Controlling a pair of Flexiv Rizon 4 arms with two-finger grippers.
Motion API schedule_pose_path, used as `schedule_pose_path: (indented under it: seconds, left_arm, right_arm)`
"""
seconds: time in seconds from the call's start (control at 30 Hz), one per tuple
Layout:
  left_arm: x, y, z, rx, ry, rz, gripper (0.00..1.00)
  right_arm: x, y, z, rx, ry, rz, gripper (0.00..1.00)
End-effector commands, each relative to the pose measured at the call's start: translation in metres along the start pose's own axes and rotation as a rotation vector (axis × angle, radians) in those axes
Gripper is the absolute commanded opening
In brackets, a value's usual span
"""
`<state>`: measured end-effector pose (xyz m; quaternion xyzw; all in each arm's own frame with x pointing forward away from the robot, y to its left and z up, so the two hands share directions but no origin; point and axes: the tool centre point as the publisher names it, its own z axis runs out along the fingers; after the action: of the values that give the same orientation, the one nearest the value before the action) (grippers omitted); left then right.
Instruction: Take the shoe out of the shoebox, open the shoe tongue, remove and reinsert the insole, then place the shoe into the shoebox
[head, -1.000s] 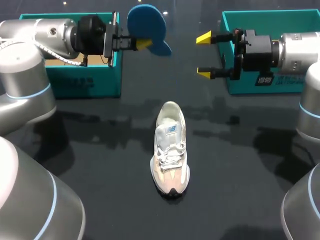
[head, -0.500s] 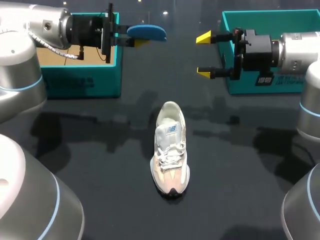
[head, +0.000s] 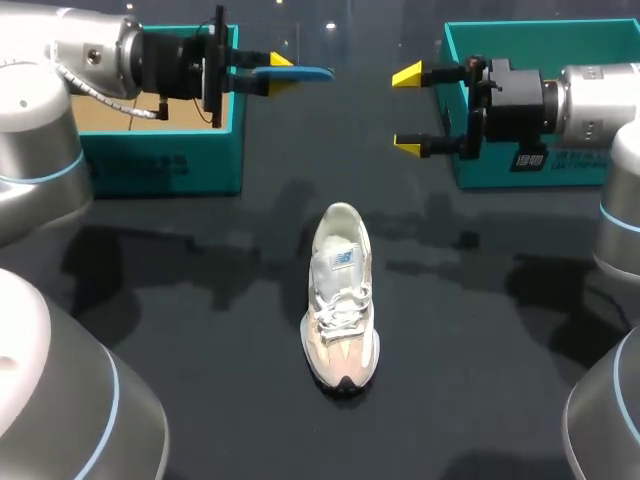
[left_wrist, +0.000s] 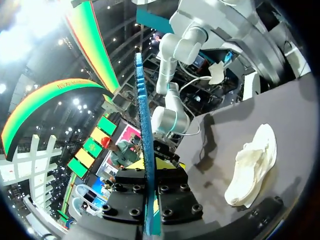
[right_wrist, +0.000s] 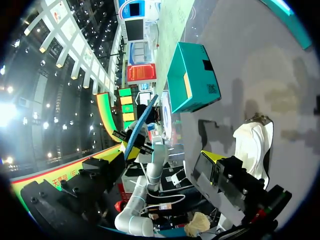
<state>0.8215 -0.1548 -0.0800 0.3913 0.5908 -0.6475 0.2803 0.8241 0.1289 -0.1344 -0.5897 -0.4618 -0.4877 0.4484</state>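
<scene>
The pale sneaker (head: 340, 295) lies alone on the dark table's middle, toe toward the front edge; in the left wrist view this sneaker (left_wrist: 252, 165) is off to one side, below my gripper. My left gripper (head: 278, 75) hangs in the air above the table's back left, shut on the blue insole (head: 298, 73). The insole is held edge-on and level, and the left wrist view shows that thin insole (left_wrist: 145, 135) clamped between the fingers. At the back right my right gripper (head: 407, 111) stands open with nothing in it, pointing at the insole across a gap.
A teal shoebox (head: 165, 140) with a brown inside stands at the back left, behind my left gripper. A second teal box (head: 480, 165) sits at the back right under my right wrist. The sneaker has bare table on all sides.
My left wrist has rolled, turning the insole from broad face up to edge-on, and the arm drew slightly back and up. The right arm and the sneaker have not moved.
</scene>
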Motion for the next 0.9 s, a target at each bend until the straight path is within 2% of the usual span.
schedule_pose_path:
  seconds: [0.03, 0.13, 0.17, 0.3, 0.57, 0.83, 0.9]
  left_arm:
    - [0.010, 0.005, -0.003, 0.054, -0.059, 0.078, 0.00]
    - [0.011, 0.006, -0.004, 0.047, -0.086, 0.170, 0.00]
    - [0.012, 0.006, -0.004, 0.011, -0.077, 0.235, 0.00]
    - [0.012, 0.007, -0.004, -0.023, -0.076, 0.341, 0.00]
    - [0.013, 0.015, -0.002, -0.162, -0.032, 0.570, 0.00]
    - [0.013, 0.015, -0.002, -0.162, -0.032, 0.570, 0.00]
    - [0.016, 0.019, 0.001, -0.177, -0.011, 0.580, 0.00]
  right_arm:
    - [0.000, -0.001, 0.001, -0.002, -0.002, 0.001, 1.00]
    - [0.000, -0.001, 0.001, -0.002, -0.002, 0.001, 1.00]
    - [0.000, -0.001, 0.001, -0.002, -0.002, 0.001, 1.00]
    - [0.000, -0.001, 0.001, -0.002, -0.002, 0.001, 1.00]
    - [0.000, -0.001, 0.001, -0.002, -0.002, 0.001, 1.00]
    - [0.000, -0.001, 0.001, -0.002, -0.002, 0.001, 1.00]
    - [0.000, -0.004, 0.009, 0.019, -0.006, -0.044, 1.00]
